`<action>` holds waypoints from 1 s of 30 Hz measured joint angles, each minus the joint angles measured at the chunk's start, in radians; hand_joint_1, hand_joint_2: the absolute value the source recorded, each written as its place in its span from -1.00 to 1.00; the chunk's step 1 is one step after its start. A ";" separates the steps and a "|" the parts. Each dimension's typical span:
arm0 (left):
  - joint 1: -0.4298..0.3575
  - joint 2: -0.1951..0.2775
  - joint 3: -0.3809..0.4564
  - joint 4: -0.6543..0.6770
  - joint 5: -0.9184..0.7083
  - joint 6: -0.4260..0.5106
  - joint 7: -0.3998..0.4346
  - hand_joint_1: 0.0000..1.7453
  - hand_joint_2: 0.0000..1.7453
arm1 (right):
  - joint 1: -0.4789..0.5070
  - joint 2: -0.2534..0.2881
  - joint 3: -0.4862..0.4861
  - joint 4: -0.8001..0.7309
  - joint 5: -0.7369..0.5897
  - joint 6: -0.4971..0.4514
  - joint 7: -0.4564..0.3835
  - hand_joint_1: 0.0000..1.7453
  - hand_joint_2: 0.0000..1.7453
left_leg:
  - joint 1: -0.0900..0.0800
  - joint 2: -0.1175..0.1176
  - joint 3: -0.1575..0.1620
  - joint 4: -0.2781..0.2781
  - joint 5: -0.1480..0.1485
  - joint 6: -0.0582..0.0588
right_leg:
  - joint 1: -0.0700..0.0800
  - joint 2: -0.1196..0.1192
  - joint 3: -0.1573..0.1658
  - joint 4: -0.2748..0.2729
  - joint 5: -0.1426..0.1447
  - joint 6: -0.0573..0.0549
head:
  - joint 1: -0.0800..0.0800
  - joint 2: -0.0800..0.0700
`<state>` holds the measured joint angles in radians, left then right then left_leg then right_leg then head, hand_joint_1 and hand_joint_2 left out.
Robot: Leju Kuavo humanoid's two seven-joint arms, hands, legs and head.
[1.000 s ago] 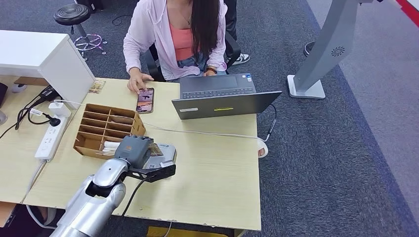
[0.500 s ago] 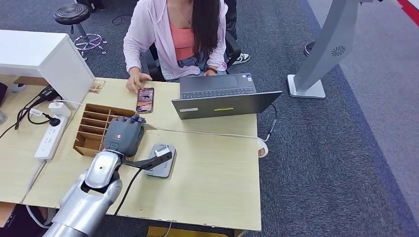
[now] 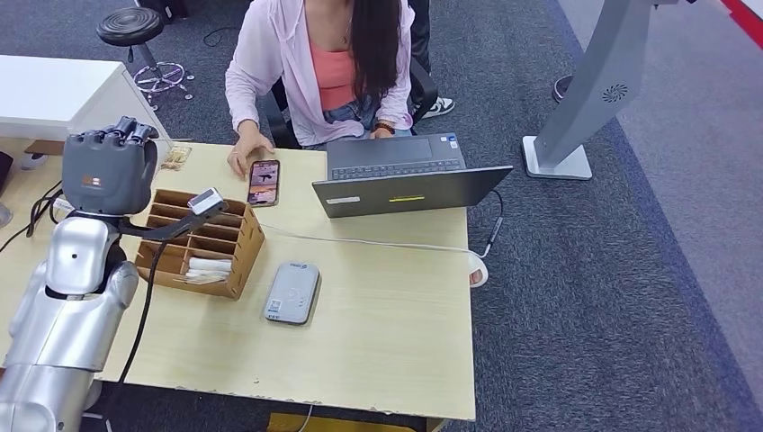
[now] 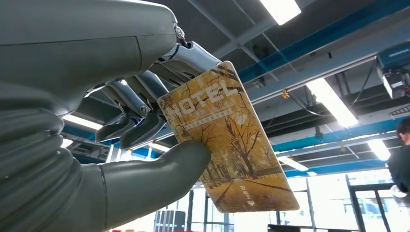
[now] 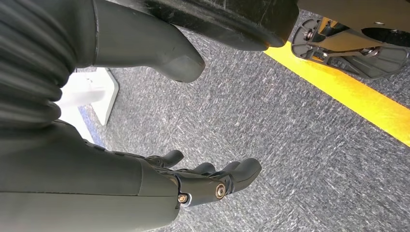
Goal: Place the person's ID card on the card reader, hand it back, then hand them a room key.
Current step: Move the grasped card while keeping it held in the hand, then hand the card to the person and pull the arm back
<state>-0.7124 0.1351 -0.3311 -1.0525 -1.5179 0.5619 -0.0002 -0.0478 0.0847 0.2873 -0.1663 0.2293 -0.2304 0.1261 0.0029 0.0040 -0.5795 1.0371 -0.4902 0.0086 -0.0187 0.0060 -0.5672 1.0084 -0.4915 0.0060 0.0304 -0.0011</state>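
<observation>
My left hand is raised above the table's left side, back toward the camera. In the left wrist view its thumb and fingers pinch a golden room key card printed "HOTEL". The grey card reader lies on the table with nothing on it, to the right of the hand. A person in a pink jacket sits across the table, one hand beside a phone. My right hand hangs over the carpet with fingers apart, holding nothing.
A brown divided cardboard box with white cards stands below my left hand. An open laptop sits at the far side, its cable running across the table. A white shelf unit, a power strip and a brownish card are at the left.
My left hand left the card reader, passed over the cardboard box and rose up to the left, now holding the room key card. The reader is uncovered.
</observation>
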 joint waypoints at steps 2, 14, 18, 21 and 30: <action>0.000 0.002 0.010 0.015 0.000 0.009 -0.001 1.00 1.00 | 0.000 0.000 0.000 0.000 0.000 0.000 0.001 -1.00 1.00 | 0.000 0.000 0.000 0.000 0.000 0.000 | 0.000 0.000 0.000 0.000 0.000 0.000 | 0.000 0.000; 0.000 0.003 0.029 0.054 0.000 0.013 -0.001 1.00 1.00 | -0.002 0.000 0.000 0.000 0.000 0.000 0.006 -1.00 1.00 | 0.000 0.000 0.000 0.000 0.000 0.000 | 0.000 0.000 0.000 0.000 0.000 0.000 | 0.000 0.000; 0.000 0.002 0.032 0.061 0.001 0.018 -0.001 1.00 1.00 | -0.002 0.000 0.000 0.000 0.001 0.000 0.006 -1.00 1.00 | 0.000 0.000 0.000 0.000 0.000 0.000 | 0.000 0.000 0.000 0.000 0.000 0.000 | 0.000 0.000; 0.001 0.001 0.033 0.067 0.002 0.024 -0.004 1.00 1.00 | -0.002 0.000 0.000 0.000 0.001 0.000 0.005 -1.00 1.00 | 0.000 0.000 0.000 0.000 0.000 0.000 | 0.000 0.000 0.000 0.000 0.000 0.000 | 0.000 0.000; 0.004 -0.001 0.033 0.077 0.003 0.033 -0.019 1.00 1.00 | -0.002 0.000 0.000 0.000 0.002 0.000 0.005 -1.00 1.00 | 0.000 0.000 0.000 0.000 0.000 0.000 | 0.000 0.000 0.000 0.000 0.000 0.000 | 0.000 0.000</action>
<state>-0.7081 0.1337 -0.2979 -0.9759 -1.5152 0.5946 -0.0196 -0.0496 0.0847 0.2873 -0.1659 0.2314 -0.2308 0.1312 0.0029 0.0036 -0.5797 1.0371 -0.4903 0.0087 -0.0186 0.0058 -0.5675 1.0083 -0.4915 0.0060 0.0304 -0.0011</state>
